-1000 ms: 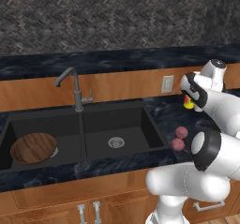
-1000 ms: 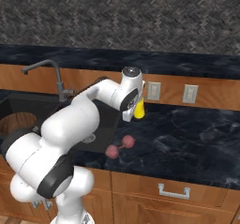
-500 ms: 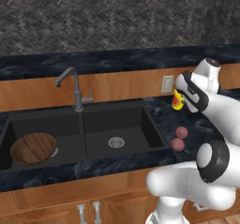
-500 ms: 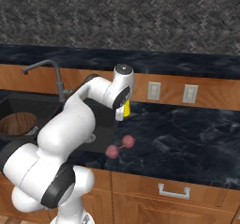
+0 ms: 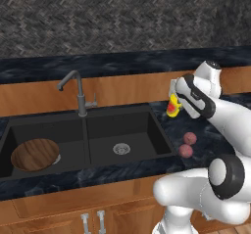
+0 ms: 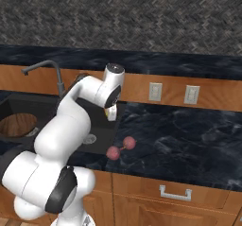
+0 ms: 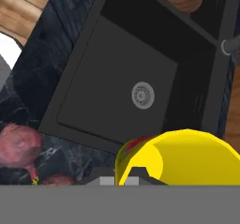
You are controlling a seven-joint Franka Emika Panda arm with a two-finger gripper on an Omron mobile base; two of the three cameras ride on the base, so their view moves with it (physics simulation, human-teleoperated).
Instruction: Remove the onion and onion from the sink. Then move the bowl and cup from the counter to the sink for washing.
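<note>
We see bowl (image 5: 35,154) already in far-left basin of sink (image 5: 147,130), well left of pincer. Pincer (image 5: 172,105) clamped on cup (image 5: 172,106), carried high over bench (image 5: 215,135) beside right basin, likely for drop-in. Onions (image 5: 188,144) parked below on dark marbled bench; wood cabinets, grey stone wall.

Dark marbled counter (image 5: 211,130) runs along the wood cabinets, with the black double sink (image 5: 93,140) set into it. Two pinkish-red onions (image 5: 188,145) sit side by side on the counter, just right of the sink's rim. The wooden bowl (image 5: 35,154) lies in the left basin.
</note>
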